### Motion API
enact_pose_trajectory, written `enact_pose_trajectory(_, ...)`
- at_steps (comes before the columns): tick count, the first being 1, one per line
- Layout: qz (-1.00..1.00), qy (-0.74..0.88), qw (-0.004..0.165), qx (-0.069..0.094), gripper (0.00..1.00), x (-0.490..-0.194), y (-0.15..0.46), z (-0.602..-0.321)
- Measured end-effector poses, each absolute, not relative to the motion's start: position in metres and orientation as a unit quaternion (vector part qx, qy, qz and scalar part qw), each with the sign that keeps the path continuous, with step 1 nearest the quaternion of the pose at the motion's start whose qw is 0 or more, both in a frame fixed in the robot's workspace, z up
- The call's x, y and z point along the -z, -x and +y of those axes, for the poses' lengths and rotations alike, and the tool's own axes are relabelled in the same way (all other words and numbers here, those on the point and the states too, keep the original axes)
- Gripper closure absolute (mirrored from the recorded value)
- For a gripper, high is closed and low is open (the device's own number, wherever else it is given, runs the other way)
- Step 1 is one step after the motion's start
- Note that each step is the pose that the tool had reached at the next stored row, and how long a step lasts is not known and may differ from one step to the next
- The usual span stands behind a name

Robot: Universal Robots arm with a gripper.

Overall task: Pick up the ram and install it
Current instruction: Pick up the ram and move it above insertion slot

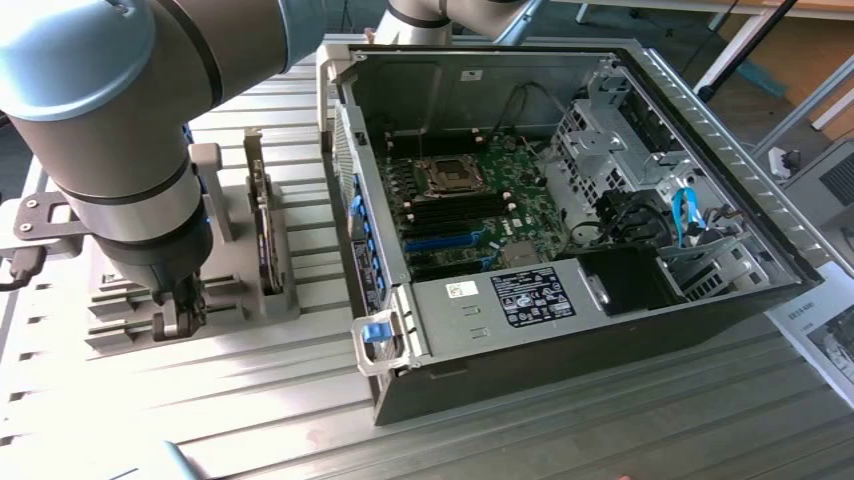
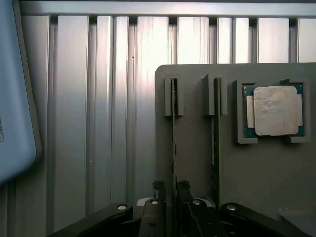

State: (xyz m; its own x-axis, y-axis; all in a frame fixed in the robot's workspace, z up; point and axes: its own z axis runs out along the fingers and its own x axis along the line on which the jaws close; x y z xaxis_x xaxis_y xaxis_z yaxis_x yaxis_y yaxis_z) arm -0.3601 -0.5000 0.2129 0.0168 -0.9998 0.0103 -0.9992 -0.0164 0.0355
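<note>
Ram (image 2: 174, 128): we see it on edge in the grey holder (image 2: 195, 148) | long axis along table (image 2: 74, 123) grooves | jaws apart, straddling it.

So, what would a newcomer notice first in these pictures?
The open computer case with its green motherboard, in the middle of the exterior view, and the grey arm at that view's left. In the wrist view, open fingers stand either side of a ram stick set edgewise in a holder.

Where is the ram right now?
The ram stands on edge in the gray holder, at the exterior view's left of the computer case, the tool over it.
</note>
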Motion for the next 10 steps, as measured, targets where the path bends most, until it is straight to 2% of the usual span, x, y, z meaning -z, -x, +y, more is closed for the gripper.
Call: enact_pose_trajectory(10,-0.701,-0.713,0.014,0.009,0.76,-0.2127,0.3600,-0.4999)
